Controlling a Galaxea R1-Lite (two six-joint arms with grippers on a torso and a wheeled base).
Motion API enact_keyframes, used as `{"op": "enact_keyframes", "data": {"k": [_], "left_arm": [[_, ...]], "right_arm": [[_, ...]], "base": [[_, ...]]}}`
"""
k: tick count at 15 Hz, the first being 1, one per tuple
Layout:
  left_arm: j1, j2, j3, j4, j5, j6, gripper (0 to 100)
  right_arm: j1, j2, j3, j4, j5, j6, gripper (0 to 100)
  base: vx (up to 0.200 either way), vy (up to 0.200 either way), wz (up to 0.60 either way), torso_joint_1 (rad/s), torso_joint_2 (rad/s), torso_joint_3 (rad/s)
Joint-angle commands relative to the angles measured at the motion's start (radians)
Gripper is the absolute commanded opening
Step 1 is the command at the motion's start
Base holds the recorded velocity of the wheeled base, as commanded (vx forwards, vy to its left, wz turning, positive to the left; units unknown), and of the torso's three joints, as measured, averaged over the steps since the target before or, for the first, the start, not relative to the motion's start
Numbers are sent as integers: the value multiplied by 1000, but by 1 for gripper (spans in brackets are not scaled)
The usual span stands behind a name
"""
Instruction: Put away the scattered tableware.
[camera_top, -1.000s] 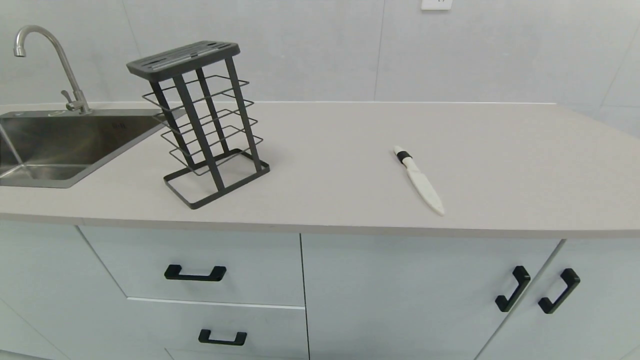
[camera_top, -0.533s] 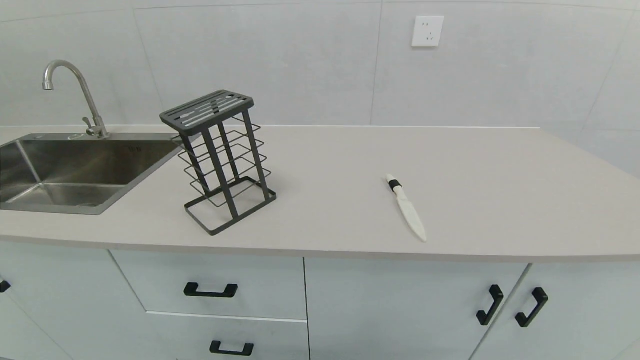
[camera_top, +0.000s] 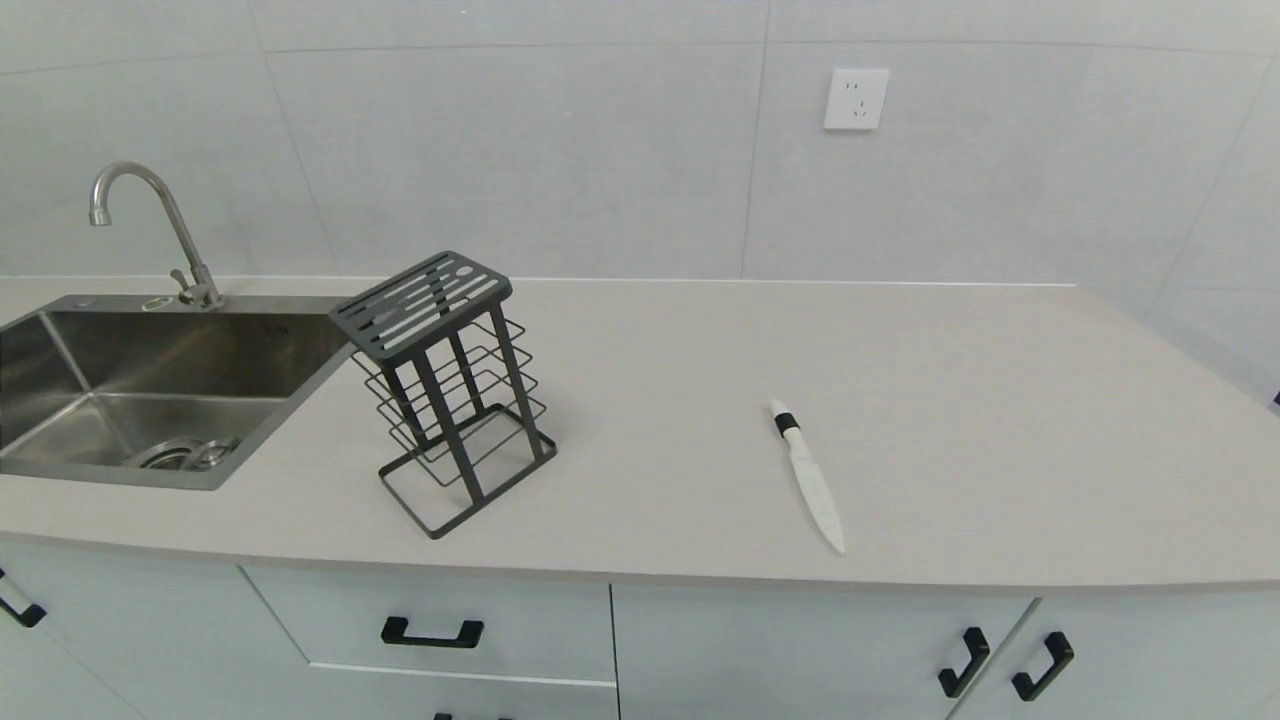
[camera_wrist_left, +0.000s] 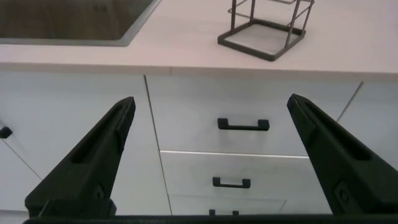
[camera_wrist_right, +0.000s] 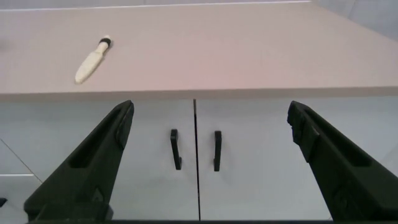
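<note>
Here's the long pale surface (camera_top: 950, 420) running wall to wall, with the white cabinet fronts (camera_top: 800, 650) and their black handles below it. At the robot's left the steel sink (camera_top: 150, 350) is sunk into the surface, with its curved faucet (camera_top: 150, 225) at the back rim.

Just beside the sink's near right corner stands the black wire rack (camera_top: 445, 390), base flat on the surface, frame leaning back, its slotted top plate facing up.

Now the grippers, and both sit low, in front of the cabinets, below the surface's front edge. The left gripper (camera_wrist_left: 211, 102) has its 2 black fingers spread wide with nothing between them; it faces the drawers, and the rack's base (camera_wrist_left: 264, 37) is up on the surface beyond it. The right gripper (camera_wrist_right: 211, 107) is spread just as wide and also holds nothing, facing the 2 cabinet door handles.

And the knife (camera_top: 806, 477)! It lies flat on the right half of the surface, well apart from the rack, its pointed tip toward the front edge and the black-banded end toward the wall. From the right wrist the knife (camera_wrist_right: 93, 59) is up on the surface, above and beyond the right gripper, well apart from both fingers and touched by neither.

Smallest of all, 1 white wall socket (camera_top: 856, 98) on the tiles behind
</note>
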Motion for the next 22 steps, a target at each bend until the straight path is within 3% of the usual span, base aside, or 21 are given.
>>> {"op": "enact_keyframes", "data": {"k": [1,5,18,22], "left_arm": [[0,1,0,0,0,0,100],[0,1,0,0,2,0,100],[0,1,0,0,3,-3,100],[0,1,0,0,3,-3,100]], "right_arm": [[0,2,0,0,0,0,100],[0,2,0,0,0,1,100],[0,2,0,0,0,1,100],[0,2,0,0,0,1,100]], "base": [[0,0,0,290,-540,-266],[200,0,0,286,-551,-266],[0,0,0,23,-46,-22],[0,0,0,193,0,184]]}}
